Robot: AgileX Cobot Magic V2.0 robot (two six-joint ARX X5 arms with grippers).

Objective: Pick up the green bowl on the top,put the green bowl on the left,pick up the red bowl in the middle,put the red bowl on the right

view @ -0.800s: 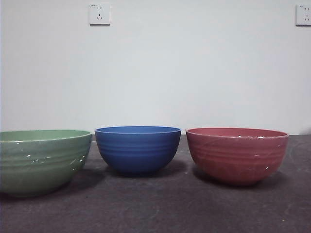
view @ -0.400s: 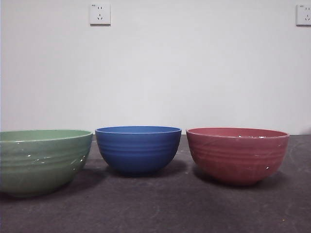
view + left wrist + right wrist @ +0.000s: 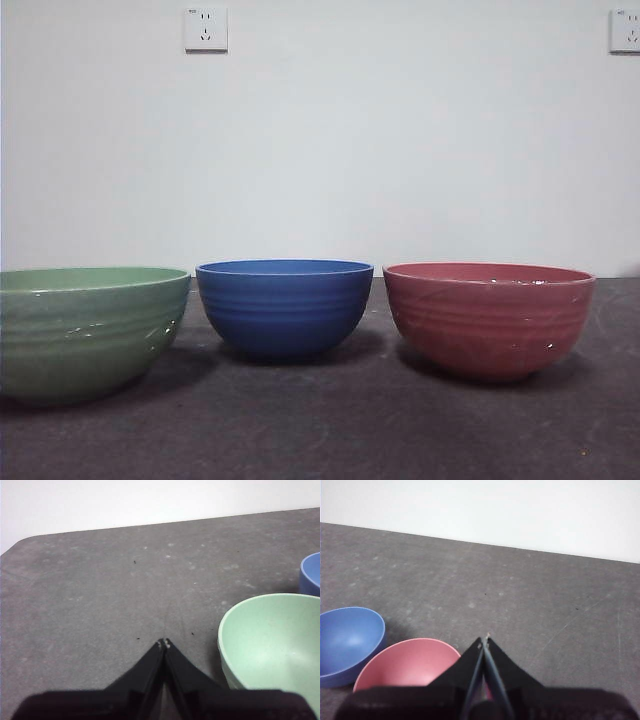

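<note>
The green bowl (image 3: 85, 330) stands on the table at the left in the front view, and shows in the left wrist view (image 3: 272, 645). The red bowl (image 3: 488, 318) stands at the right, and shows in the right wrist view (image 3: 407, 664). My left gripper (image 3: 164, 643) is shut and empty, raised above bare table beside the green bowl. My right gripper (image 3: 484, 640) is shut and empty, raised above the table just beside the red bowl. Neither gripper shows in the front view.
A blue bowl (image 3: 284, 308) stands in the middle between the two others, apart from both; it also shows in the right wrist view (image 3: 347, 642) and at the edge of the left wrist view (image 3: 311, 575). Dark grey table (image 3: 320, 430), white wall behind.
</note>
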